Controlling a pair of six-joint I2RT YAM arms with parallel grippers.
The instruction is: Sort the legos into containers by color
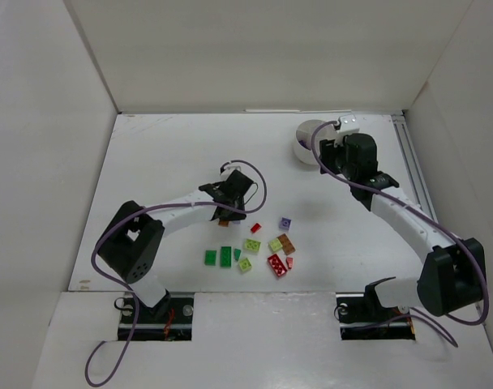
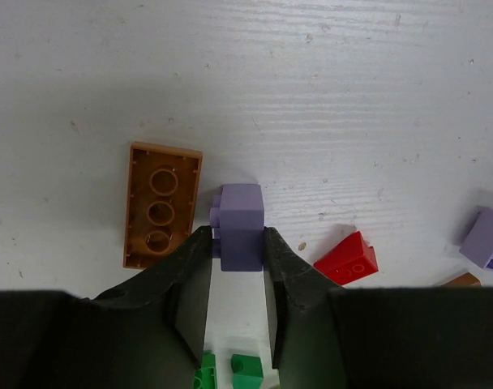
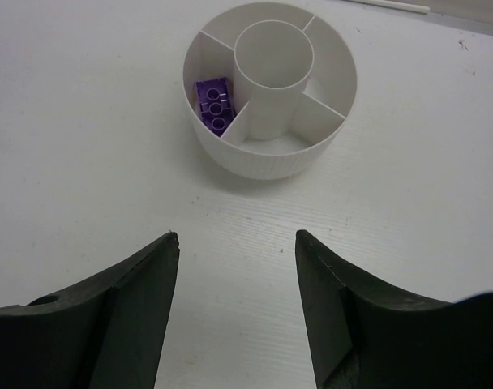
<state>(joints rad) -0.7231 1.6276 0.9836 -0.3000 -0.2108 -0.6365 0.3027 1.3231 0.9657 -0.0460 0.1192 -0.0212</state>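
Nearest the bases lie three dark green legos (image 1: 225, 256) and three lime legos (image 1: 251, 245). Beyond them, the left gripper (image 2: 237, 240) pinches one lavender brick (image 2: 241, 219). The brick's long axis points away from the wrist, parallel to the orange-brown plate (image 2: 160, 204) just beside it. Farthest, the right gripper (image 3: 237, 239) is spread before the white dish (image 3: 271, 166). Its camera shows the one purple brick (image 3: 212, 104) in a wedge compartment.

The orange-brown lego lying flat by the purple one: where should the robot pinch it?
Pinch the orange-brown lego across its two long edges, mid-length, coming straight down. It lies flat and thin, so its narrow width is probably easiest to pinch. The purple lego in the left gripper sits close beside one edge; move that first.
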